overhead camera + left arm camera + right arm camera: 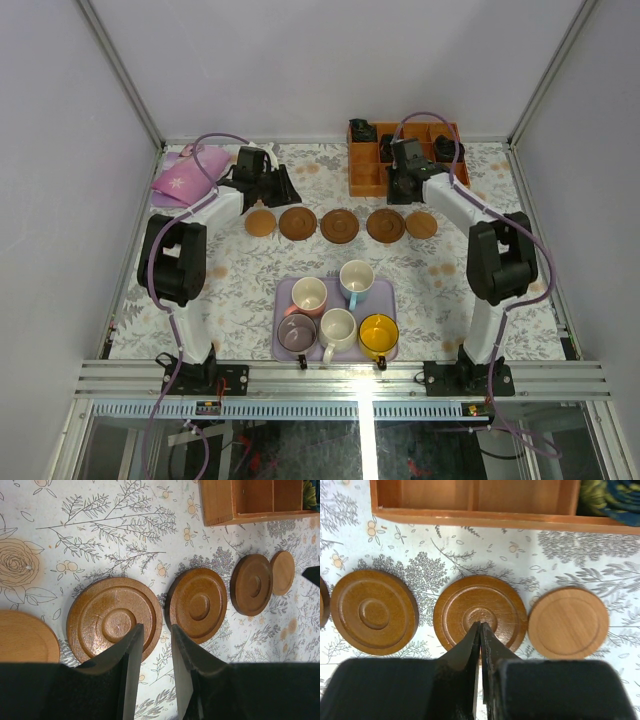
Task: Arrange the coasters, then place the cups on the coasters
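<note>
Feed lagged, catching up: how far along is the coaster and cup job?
Done: five coasters lie in a row. In hand: nothing; left gripper open, right gripper shut, both empty over the row. Left: all five cups sit on the lavender tray, none on a coaster.

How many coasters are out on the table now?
5 coasters in one row beyond the tray: leftmost, second, middle, fourth, rightmost. None looks hidden.
</note>
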`<state>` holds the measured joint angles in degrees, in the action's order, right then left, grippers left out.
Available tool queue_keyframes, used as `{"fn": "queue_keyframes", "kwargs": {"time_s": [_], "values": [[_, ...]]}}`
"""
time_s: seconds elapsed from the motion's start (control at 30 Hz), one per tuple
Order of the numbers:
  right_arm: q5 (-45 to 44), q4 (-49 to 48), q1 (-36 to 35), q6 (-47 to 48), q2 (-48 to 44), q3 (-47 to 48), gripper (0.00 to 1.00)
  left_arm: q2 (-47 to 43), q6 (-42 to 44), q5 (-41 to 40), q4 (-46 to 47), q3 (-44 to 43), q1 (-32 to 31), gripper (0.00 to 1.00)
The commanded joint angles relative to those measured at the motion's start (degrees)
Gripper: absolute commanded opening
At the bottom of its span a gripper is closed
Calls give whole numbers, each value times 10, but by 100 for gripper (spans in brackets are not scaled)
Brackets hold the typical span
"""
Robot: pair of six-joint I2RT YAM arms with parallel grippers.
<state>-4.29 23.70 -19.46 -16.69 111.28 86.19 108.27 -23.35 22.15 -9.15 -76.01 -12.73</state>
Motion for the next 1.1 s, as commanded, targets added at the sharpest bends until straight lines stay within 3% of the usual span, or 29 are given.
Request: {"fn": "queue_keyframes", "kwargs": {"time_s": [0.0,0.47,1.07], "values": [[-46,-5,30,-19,-40,-27,4,-5,1,5,29,0,3,28],[-80,-7,91,-50,-48,-98,3,-27,-1,-11,32,44,13,28],[-64,-14,110,-68,13,-100,2,-41,-4,-31,32,67,26,28]]}}
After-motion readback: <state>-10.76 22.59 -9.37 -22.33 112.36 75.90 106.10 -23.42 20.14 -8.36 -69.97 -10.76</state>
